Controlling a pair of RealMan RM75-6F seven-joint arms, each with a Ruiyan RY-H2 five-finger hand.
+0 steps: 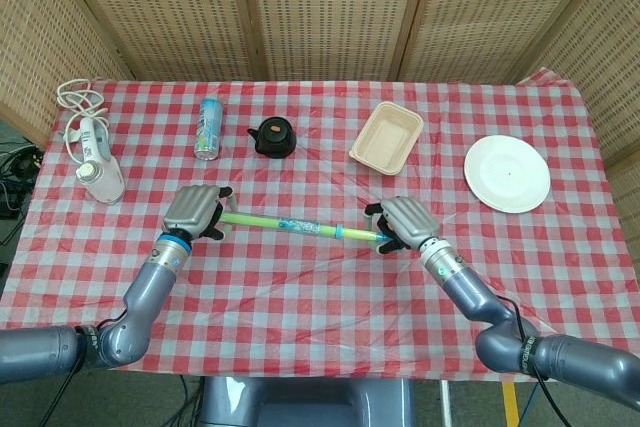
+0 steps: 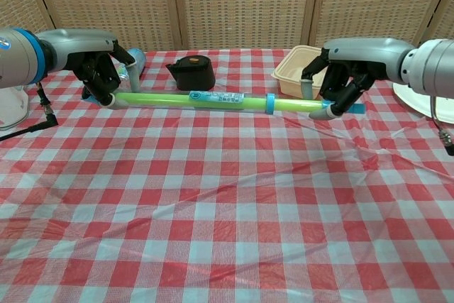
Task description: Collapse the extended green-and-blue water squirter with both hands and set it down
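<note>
The left robot hand [image 2: 99,76] and right robot hand [image 2: 340,84] each grip one end of the green-and-blue water squirter [image 2: 213,100], held level above the checkered worktop [image 2: 227,211].

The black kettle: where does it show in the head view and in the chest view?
Head view: the kettle sits in the upper middle, between the can and the beige tray.
Chest view: the kettle stands at the top, left of centre, behind the squirter.
Shared landmark: the beige tray, to its right in both.
</note>
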